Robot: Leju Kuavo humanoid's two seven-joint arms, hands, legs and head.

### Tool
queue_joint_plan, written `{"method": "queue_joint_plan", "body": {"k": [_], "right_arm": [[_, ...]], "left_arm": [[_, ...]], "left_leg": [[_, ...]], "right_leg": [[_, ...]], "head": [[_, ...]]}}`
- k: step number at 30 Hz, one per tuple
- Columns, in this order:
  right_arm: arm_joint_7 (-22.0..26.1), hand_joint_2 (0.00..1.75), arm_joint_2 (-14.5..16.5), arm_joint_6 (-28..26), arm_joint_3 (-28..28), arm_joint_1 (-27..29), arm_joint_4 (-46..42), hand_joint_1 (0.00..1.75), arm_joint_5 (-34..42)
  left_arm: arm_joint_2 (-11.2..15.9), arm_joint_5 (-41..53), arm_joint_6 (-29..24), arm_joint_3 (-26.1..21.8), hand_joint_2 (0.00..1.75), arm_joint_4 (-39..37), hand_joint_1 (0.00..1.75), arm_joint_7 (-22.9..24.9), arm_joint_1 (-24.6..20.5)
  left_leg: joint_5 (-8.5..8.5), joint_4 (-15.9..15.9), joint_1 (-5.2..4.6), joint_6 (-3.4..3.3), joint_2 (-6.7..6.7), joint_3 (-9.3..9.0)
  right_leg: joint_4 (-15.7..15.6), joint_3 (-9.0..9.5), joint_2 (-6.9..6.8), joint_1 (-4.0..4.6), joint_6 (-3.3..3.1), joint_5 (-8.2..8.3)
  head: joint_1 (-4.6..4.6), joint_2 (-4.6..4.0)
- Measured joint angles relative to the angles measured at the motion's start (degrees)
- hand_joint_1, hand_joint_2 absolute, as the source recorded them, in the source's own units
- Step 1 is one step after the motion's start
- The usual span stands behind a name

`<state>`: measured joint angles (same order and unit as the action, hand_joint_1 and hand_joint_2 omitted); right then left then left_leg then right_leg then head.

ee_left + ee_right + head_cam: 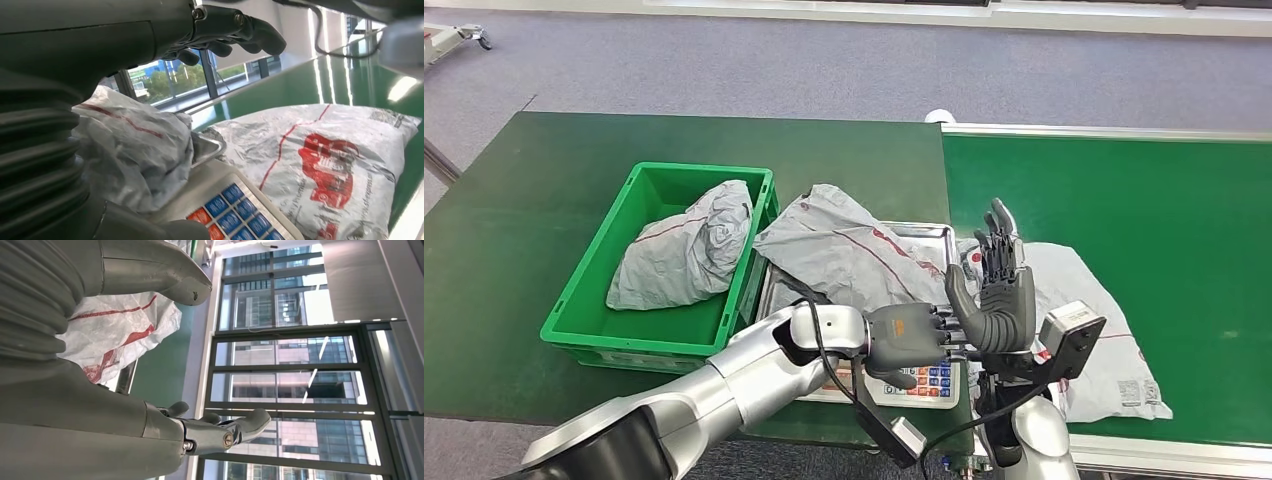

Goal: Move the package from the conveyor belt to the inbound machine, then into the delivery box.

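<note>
table [544, 200]: dark green
conveyor belt [1144, 190]: brighter green, silver edge
delivery box [584, 320]: bright green
package in box [686, 250]: grey, thin red line
package on inbound machine [844, 250]: grey with red stripes
package on belt [1104, 340]: pale grey, red print
inbound machine [929, 380]: silver tray, blue and red keys
floor [724, 60]: grey-blue

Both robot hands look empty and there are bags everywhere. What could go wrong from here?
The package on the scale overhangs the steel tray toward the green box, so a clumsy grab might drag it off or pull the scale.

The left hand and right hand sit very close together and could collide.

The right hand stands over the package on the conveyor belt and might snag it.
</note>
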<state>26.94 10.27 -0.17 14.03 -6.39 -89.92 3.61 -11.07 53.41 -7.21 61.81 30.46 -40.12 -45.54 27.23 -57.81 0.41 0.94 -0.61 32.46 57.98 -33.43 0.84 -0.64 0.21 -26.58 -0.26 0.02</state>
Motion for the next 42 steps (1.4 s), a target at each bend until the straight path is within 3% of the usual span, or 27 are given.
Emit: {"method": "queue_joint_plan", "body": {"k": [5,15,24,29,34,42], "right_arm": [[0.00,1.75,0.00,0.00,0.01,-0.07,0.00,0.00,0.00],[-0.17,1.75,0.07,-0.06,1.02,-2.57,1.10,0.00,0.60],[-0.63,1.75,0.05,-0.51,1.96,-3.61,1.85,0.00,0.74],[-0.60,1.75,-0.01,-0.34,1.87,-3.66,2.51,0.00,1.28],[0.16,1.75,-0.19,0.07,1.84,-3.48,3.50,0.00,1.61],[0.41,1.75,-0.60,-0.91,1.45,-2.36,3.75,0.00,1.83]], "left_arm": [[-0.73,-0.59,0.22,1.05,1.75,-1.02,0.00,-0.01,0.09],[-3.26,-12.46,6.27,2.84,1.75,-5.10,0.00,0.27,1.08],[-3.39,-11.99,-1.82,2.28,1.75,-9.17,0.00,6.09,1.31],[-1.80,-12.85,-4.87,-0.75,1.75,-8.20,0.00,5.57,0.38],[0.68,-12.75,-8.01,-6.89,1.75,-4.08,0.00,3.16,1.19],[2.88,-10.92,-7.84,-14.58,1.75,4.19,0.00,1.87,4.16]], "left_leg": [[0.00,0.00,0.00,0.00,0.00,0.00],[0.00,0.00,0.00,0.00,-0.01,0.01],[-0.01,0.00,0.00,0.00,-0.02,0.01],[-0.02,0.00,0.00,0.00,-0.02,0.01],[-0.02,0.00,0.00,0.00,-0.02,0.01],[-0.01,0.00,0.00,0.00,-0.02,0.02]], "right_leg": [[0.00,0.00,0.00,0.01,0.00,0.00],[0.00,0.02,0.00,-0.02,0.01,0.00],[0.01,0.01,0.00,0.01,0.00,0.00],[0.01,0.01,0.00,0.00,0.00,0.01],[0.01,0.00,0.01,0.00,0.00,0.00],[0.01,-0.01,0.00,-0.01,0.00,0.00]], "head": [[0.01,0.00],[0.01,0.00],[0.00,0.00],[0.01,0.00],[0.01,0.00],[0.00,0.00]]}}
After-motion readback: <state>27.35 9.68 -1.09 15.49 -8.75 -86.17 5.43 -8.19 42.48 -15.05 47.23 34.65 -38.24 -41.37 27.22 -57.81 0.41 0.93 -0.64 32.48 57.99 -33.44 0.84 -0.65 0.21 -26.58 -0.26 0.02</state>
